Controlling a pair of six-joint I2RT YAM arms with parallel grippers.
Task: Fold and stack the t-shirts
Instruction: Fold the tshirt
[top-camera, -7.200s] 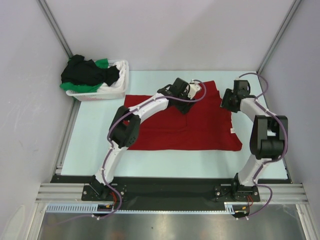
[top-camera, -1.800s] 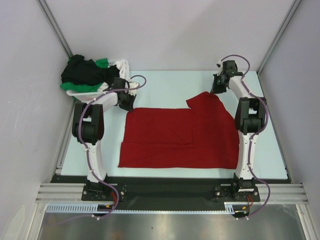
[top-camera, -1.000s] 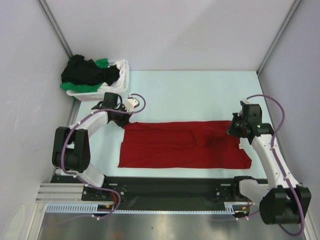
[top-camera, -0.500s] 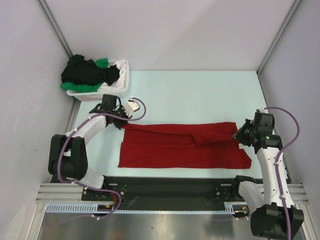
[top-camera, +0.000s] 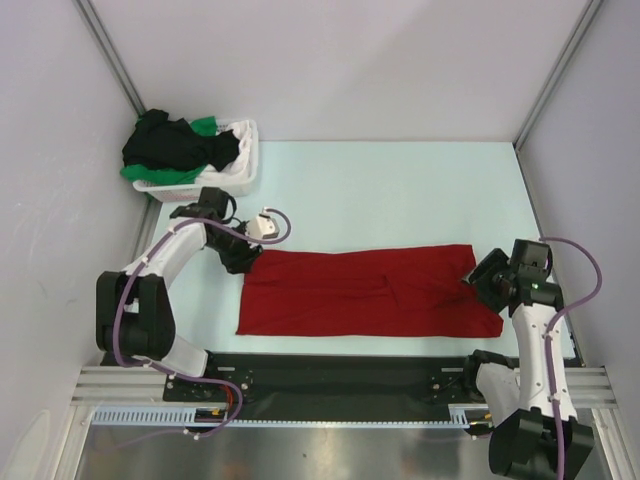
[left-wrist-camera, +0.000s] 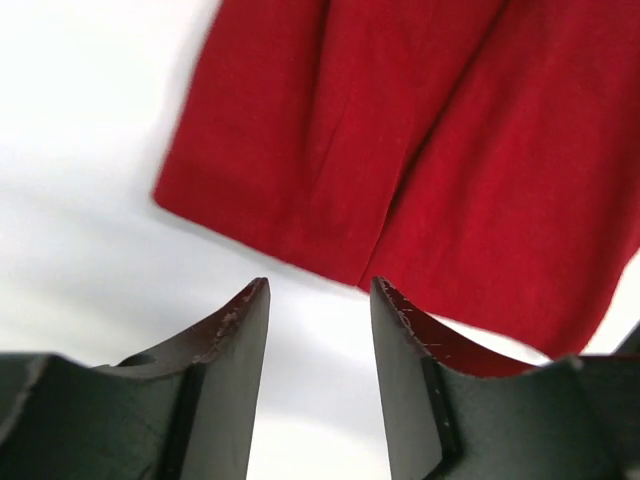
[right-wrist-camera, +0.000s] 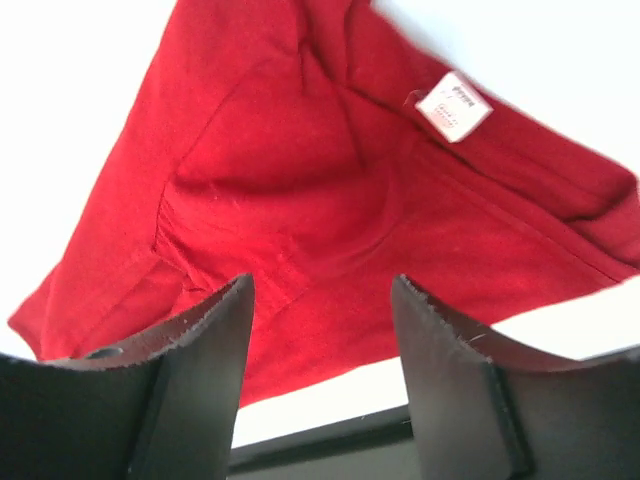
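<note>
A red t-shirt (top-camera: 370, 292) lies folded in a long flat strip across the near part of the table. It fills the upper part of the left wrist view (left-wrist-camera: 430, 150) and of the right wrist view (right-wrist-camera: 330, 200), where its pale neck label (right-wrist-camera: 453, 105) shows. My left gripper (top-camera: 243, 262) is open and empty just above the strip's left end. My right gripper (top-camera: 480, 274) is open and empty over the strip's right end. Black (top-camera: 170, 145) and green (top-camera: 203, 127) t-shirts lie heaped in the basket.
A white plastic laundry basket (top-camera: 242, 170) stands at the table's far left corner. The black front rail (top-camera: 340, 375) runs along the near edge. Grey walls close in the left, right and back.
Both grippers brought the shirt's far half toward the near edge, let go and opened. The shirt now lies as a narrower strip. The left gripper moved to the strip's left end.
</note>
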